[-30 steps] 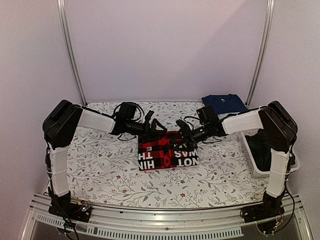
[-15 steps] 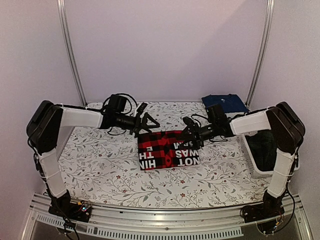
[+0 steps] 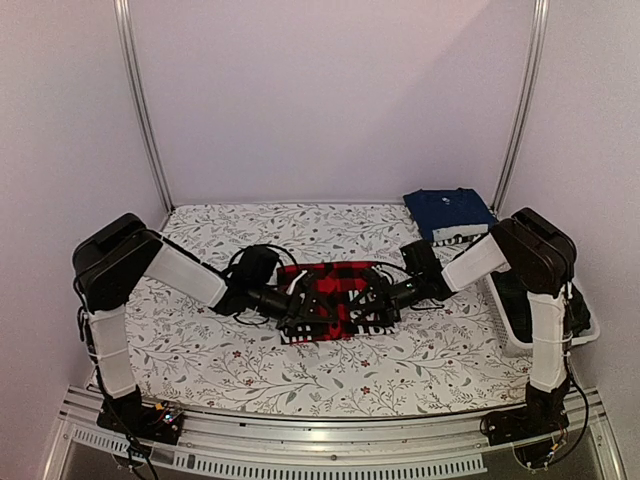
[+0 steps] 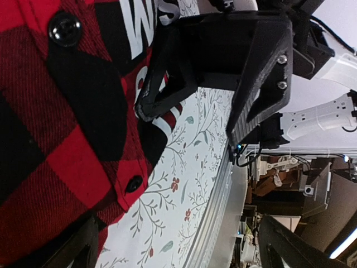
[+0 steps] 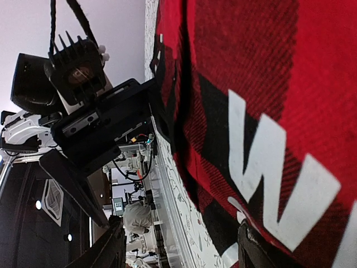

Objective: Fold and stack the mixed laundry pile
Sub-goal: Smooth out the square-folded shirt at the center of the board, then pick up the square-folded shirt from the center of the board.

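The red-and-black checked flannel shirt [image 3: 335,282] with white lettering lies folded in the middle of the floral table cloth [image 3: 200,330]. Both grippers are low over its near half, facing each other. My left gripper [image 3: 310,312] is open wide; in the left wrist view the shirt [image 4: 56,111] and its buttoned edge lie ahead of the left gripper [image 4: 178,237], with the right gripper's fingers [image 4: 167,84] opposite. My right gripper [image 3: 368,305] also stands open, and the right wrist view shows the shirt's [image 5: 268,84] lettered edge between its jaws [image 5: 184,248]. A navy folded garment [image 3: 448,210] lies at the back right.
A white lattice basket [image 3: 508,335] stands at the right edge with a dark garment [image 3: 520,290] inside. The table's metal front rail [image 3: 320,440] runs well in front of the grippers. Metal posts [image 3: 140,100] rise at both back corners.
Both arms have come down from the shirt's far edge, swung out and dropped low over its near half. The right jaws have widened a little. The shirt lies where it did.
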Motion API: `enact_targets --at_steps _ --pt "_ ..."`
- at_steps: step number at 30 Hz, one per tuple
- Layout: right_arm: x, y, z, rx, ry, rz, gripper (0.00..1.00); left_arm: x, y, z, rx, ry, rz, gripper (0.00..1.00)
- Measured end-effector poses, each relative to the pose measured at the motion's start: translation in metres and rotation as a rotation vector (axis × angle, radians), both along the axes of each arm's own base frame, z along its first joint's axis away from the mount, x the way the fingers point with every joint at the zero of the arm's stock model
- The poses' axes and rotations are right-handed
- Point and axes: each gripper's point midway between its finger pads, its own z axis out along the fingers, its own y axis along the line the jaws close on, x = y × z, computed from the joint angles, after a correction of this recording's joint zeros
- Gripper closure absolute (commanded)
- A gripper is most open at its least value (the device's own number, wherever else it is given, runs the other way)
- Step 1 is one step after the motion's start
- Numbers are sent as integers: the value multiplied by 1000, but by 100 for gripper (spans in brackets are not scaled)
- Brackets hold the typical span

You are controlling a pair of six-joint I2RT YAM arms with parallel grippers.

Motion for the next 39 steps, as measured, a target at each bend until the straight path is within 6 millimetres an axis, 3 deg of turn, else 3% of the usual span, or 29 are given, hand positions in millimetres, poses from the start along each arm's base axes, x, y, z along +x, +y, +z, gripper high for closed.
enact_targets --at_steps 6,10,12,16,19,21,25,28,31,33,36,39 --pt "-14 -23 -9 55 -22 11 33 0 12 1 -33 -31 39 0" --pt "-20 -39 1 19 -15 -30 33 15 37 6 41 -79 129 0" --pt "-16 -46 12 -9 -33 -64 32 28 48 19 100 -164 178 0" --pt "1 -60 61 -57 -184 -149 22 62 51 86 158 -435 253 0" --pt "16 -72 102 -101 -353 -225 2 80 54 141 159 -621 307 0" --pt "22 -83 133 -117 -471 -280 1 86 60 166 166 -706 344 0" --pt "29 -109 195 -110 -637 -384 1 92 63 191 169 -803 354 0" --pt "32 -119 225 -96 -691 -430 1 101 43 197 216 -860 310 0" --pt "29 -125 239 -94 -707 -470 1 99 3 185 274 -931 212 0" --pt "24 -132 237 -107 -694 -498 1 81 -29 154 329 -974 90 0" --pt "17 -144 217 -137 -648 -521 1 43 -58 100 401 -1003 -103 5" --pt "15 -155 182 -183 -558 -536 1 13 -77 54 452 -1032 -267 19"
